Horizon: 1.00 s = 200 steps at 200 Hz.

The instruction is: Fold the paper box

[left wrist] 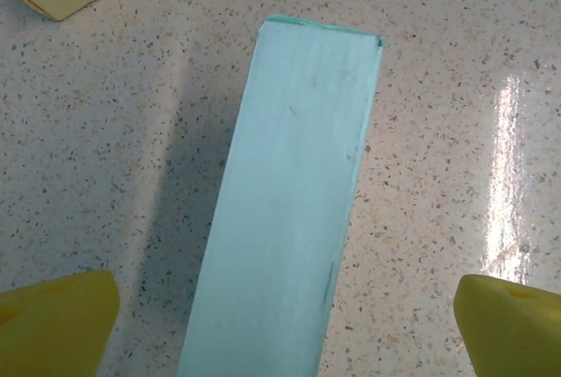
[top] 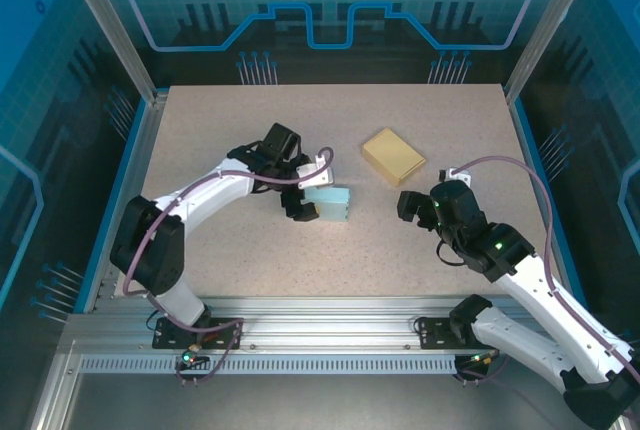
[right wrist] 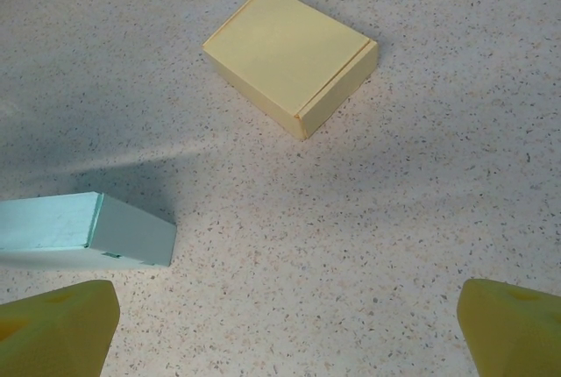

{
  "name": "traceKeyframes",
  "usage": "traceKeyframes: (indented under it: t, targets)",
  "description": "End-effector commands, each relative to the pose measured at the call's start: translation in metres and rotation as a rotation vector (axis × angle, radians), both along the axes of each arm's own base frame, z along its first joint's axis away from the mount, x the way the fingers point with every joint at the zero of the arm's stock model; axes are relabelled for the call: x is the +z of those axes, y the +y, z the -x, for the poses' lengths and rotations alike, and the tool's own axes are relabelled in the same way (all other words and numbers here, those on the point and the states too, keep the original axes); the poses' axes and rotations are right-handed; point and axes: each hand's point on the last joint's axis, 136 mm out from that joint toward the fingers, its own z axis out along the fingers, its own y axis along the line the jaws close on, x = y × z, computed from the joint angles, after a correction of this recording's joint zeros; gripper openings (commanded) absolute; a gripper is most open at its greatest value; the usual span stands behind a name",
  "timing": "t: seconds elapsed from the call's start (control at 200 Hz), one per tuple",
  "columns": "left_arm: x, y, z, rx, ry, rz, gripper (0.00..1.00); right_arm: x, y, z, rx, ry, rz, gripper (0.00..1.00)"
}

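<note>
Blue box (top: 328, 202): lies near the middle of the desk (top: 250, 270). It looks closed up, with a long narrow face turned upward. I cannot tell whether its end flap is fully tucked.
Yellow box (top: 392, 155): closed and lying flat, behind and to the right of the blue one, well apart from it.
Left fingers (left wrist: 53, 320): spread wide with one on either side of the blue box. Bare desk shows between each finger and the cardboard, so they hold nothing.
Right fingers (right wrist: 513, 324): also spread wide and empty, hanging above bare desk to the right of the blue box and nearer than the yellow one.
Stage, as I judge it: the folding seems done or nearly done, with both boxes let go.
Risk, tipping: the blue box appears to sit on a narrow side. A finger that brushes it while lifting or swinging away could roll it over or push it along the desk.
Risk, springing open: light cardboard tends to relax, so a flap not pushed home could pop out with nothing pressing on it.
Risk, crushing: closing again on the thin walls could dent them or skew the folds.
Risk, crowding: the right arm is near, and if both reach for the blue box together they could collide or trap it.
Risk, wrong target: a careless sweep could shove the finished yellow box.
</note>
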Motion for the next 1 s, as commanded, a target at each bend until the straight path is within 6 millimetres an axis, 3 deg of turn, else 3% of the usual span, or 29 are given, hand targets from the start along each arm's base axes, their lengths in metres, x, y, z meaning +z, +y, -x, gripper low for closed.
traceKeyframes:
  t: [0.0, 0.165, 0.405, 0.53, 0.58, 0.735, 0.995]
  targets:
    - [-0.004, -0.004, -0.004, -0.025, 0.020, -0.011, 0.99, -0.005, -0.003, 0.001, -0.020, 0.021, -0.013, 1.00]
    - [-0.018, -0.004, -0.002, -0.028, 0.094, -0.047, 0.95, -0.007, -0.007, 0.002, -0.045, 0.026, -0.015, 1.00]
    - [-0.034, -0.001, -0.005, -0.017, 0.108, -0.108, 0.74, -0.008, -0.015, 0.005, -0.092, 0.014, -0.025, 1.00]
    - [-0.037, -0.001, -0.008, -0.010, 0.090, -0.126, 0.50, -0.007, -0.016, 0.005, -0.095, 0.006, -0.032, 1.00]
    - [-0.036, 0.000, -0.012, -0.002, 0.072, -0.127, 0.48, -0.008, -0.017, 0.005, -0.097, 0.009, -0.029, 1.00]
    - [-0.025, 0.000, -0.026, 0.024, -0.037, -0.120, 0.20, -0.010, -0.018, 0.006, -0.097, 0.020, -0.017, 1.00]
    - [0.010, 0.011, -0.082, 0.203, -0.432, -0.115, 0.21, -0.010, -0.020, 0.004, -0.102, 0.048, 0.009, 1.00]
